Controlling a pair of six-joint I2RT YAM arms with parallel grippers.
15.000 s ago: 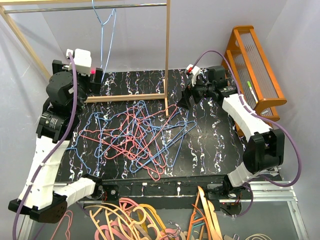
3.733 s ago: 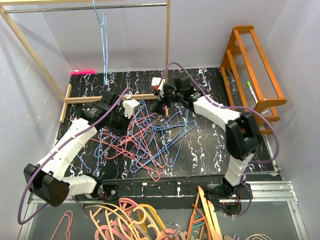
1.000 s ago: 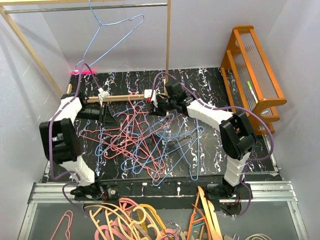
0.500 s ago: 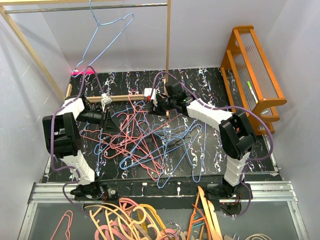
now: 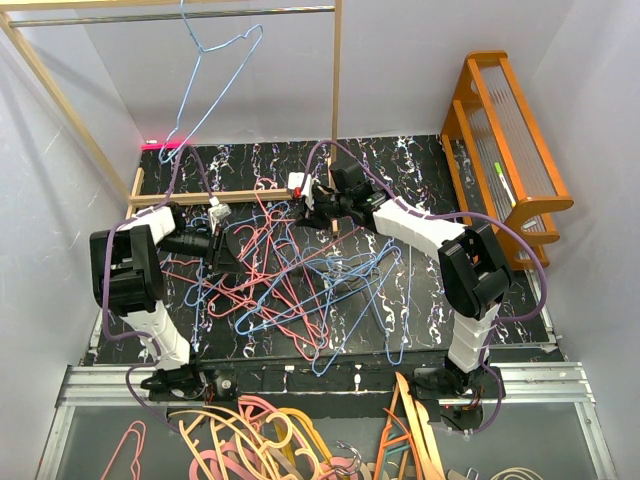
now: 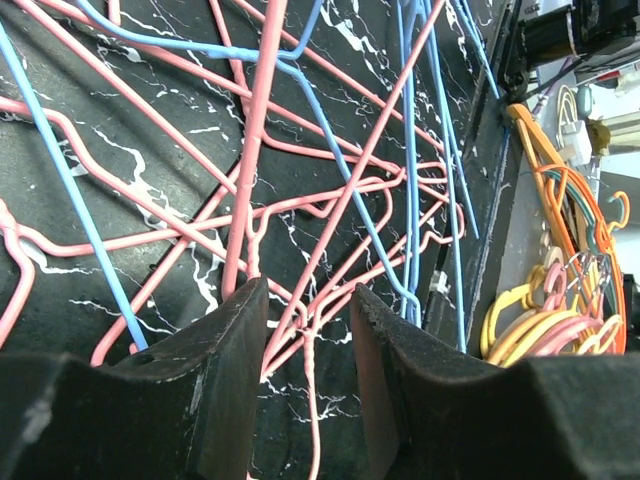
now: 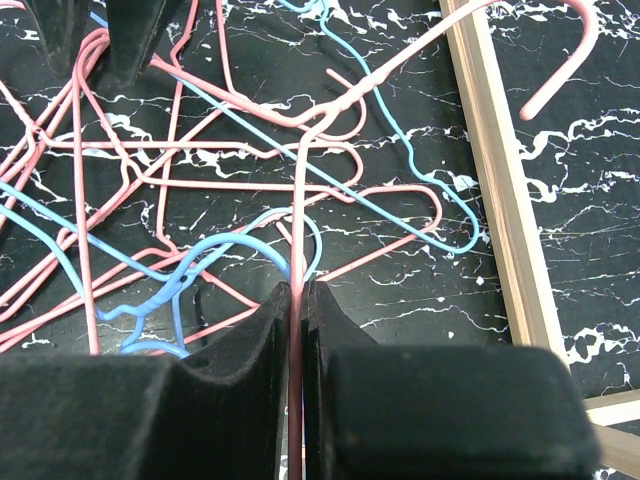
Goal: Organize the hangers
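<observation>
Pinching 1 pink hanger (image 7: 298,220), right fingers (image 7: 250,355)

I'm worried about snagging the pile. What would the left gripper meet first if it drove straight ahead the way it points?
The pink hanger wires crossing right at the left gripper's open fingertips; one already runs between them. Its height above them is unclear, so likely, not certain.

Black, white-veined table (image 5: 430,170) carries one tangled heap of pink-red and light blue wire hangers (image 5: 300,290), spread between the left gripper (image 5: 228,255) and the right gripper (image 5: 305,208) and on their near side, with a wooden base rail (image 5: 250,193) lying just behind both.
</observation>
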